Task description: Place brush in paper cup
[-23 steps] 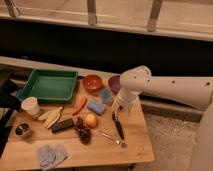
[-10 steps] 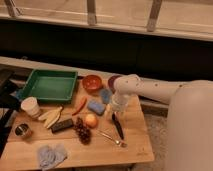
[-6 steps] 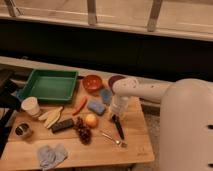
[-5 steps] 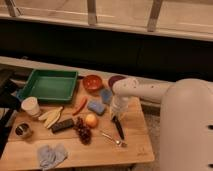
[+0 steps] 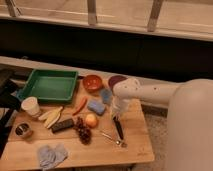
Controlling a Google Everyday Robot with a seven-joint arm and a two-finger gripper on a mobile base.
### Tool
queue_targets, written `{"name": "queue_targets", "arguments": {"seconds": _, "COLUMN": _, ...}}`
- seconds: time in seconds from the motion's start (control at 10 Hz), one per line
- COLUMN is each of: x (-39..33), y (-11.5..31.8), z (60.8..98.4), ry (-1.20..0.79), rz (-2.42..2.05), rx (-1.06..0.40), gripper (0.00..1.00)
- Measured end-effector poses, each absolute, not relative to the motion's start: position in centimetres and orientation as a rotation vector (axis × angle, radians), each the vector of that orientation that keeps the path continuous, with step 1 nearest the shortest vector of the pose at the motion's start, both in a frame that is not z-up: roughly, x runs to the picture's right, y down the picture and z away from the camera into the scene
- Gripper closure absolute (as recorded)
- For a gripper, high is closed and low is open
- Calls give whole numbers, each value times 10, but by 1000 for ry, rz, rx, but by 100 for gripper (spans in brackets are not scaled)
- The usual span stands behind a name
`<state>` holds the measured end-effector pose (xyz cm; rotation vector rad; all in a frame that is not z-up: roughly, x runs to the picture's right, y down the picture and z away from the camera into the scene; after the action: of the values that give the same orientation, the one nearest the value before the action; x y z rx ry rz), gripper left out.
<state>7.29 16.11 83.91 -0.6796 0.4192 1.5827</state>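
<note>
The brush [image 5: 118, 129] lies on the wooden table [image 5: 135, 150], right of centre. Its black handle runs roughly towards the front edge, and its head is hidden under my gripper. My gripper [image 5: 117, 114] hangs from the white arm [image 5: 150, 92] that reaches in from the right, low over the brush's far end. The white paper cup [image 5: 31, 106] stands upright at the table's left side, far from the gripper, in front of the green tray [image 5: 50, 86].
A thin metal utensil [image 5: 110, 137] lies just left of the brush. An orange fruit [image 5: 90, 120], grapes [image 5: 82, 131], a dark bar [image 5: 62, 125], bananas [image 5: 50, 116], a red pepper [image 5: 80, 105], blue sponges [image 5: 96, 106], an orange bowl [image 5: 92, 82], a metal tin [image 5: 22, 130] and a grey cloth [image 5: 50, 154] crowd the table.
The arm has drawn in and now fills the right of the view. The gripper has shifted slightly left and down over the brush's far end. The brush has not moved.
</note>
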Motion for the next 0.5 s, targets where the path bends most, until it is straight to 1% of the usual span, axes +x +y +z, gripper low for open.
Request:
{"name": "queue_targets", "arguments": {"seconds": 0.2, "x": 73, "y": 147, "z": 815, "ry": 367, "rz": 1586, "rx": -651, "gripper": 100}}
{"name": "queue_targets", "arguments": {"seconds": 0.5, "x": 63, "y": 113, "z": 751, "ry": 220, "rz": 1562, "rx": -608, "gripper": 100}}
